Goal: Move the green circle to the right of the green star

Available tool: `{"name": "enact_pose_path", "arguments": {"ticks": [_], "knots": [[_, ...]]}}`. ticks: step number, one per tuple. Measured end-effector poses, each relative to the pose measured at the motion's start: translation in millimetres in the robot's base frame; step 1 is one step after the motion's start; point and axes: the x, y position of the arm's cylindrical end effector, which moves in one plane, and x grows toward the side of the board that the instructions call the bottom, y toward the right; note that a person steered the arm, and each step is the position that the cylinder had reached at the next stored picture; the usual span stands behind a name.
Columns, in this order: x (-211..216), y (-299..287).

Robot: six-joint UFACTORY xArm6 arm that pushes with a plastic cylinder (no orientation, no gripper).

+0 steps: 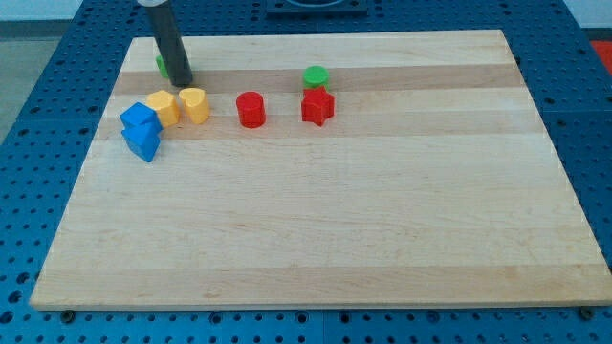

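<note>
The green round block sits near the wooden board's top edge, touching the red star block below it. The dark rod descends near the top-left corner; my tip rests against a mostly hidden green block. There are no jaws, only this rod.

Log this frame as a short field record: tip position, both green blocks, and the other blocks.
tip: my tip at the view's top left, in front of the green star
green star: mostly hidden behind the rod
green circle: just above the red star
red cylinder: left of the red star
yellow blocks: two, side by side
blue blocks: two, leftmost
</note>
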Motion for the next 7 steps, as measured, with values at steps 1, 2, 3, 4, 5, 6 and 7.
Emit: {"name": "enact_pose_path", "arguments": {"ticks": [1, 2, 3, 4, 5, 6, 7], "knots": [[-8, -13], [-22, -14], [-30, -14], [-19, -5], [-12, 53], [-24, 115], [-31, 176]]}}
